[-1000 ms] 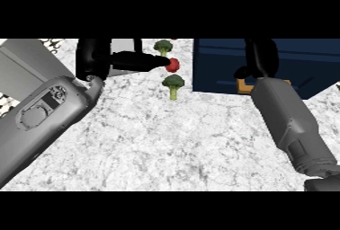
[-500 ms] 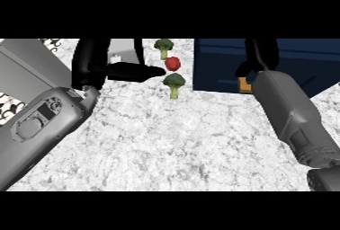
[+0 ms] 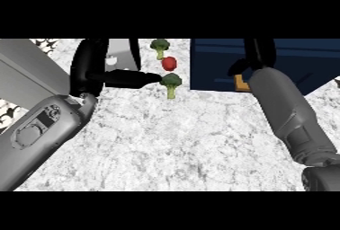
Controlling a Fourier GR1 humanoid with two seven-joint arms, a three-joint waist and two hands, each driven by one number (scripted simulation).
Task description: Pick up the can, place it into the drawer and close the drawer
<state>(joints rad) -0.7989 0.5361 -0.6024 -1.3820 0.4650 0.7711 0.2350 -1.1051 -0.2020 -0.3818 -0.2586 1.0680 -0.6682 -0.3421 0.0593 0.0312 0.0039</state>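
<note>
The dark blue drawer (image 3: 219, 67) stands open at the top right of the marble counter (image 3: 179, 143). My right hand (image 3: 259, 51) reaches over it, fingers curled. Only an orange edge of the drawer's handle shows, at the drawer's front edge just below that hand's thumb; the hand and forearm hide the rest. At the upper left my left hand (image 3: 86, 63) is open, fingers up, and its thumb (image 3: 133, 79) points right, almost touching a broccoli floret (image 3: 171, 81).
A red vegetable (image 3: 169, 63) and a second broccoli floret (image 3: 159, 45) lie further back beside the drawer's left side. A grey panel (image 3: 26, 67) runs along the left edge. My two forearms cover the counter's left and right sides.
My left forearm has sunk toward the lower left, and the left thumb has dropped toward the near broccoli. The right hand and the orange drawer handle have barely moved.
</note>
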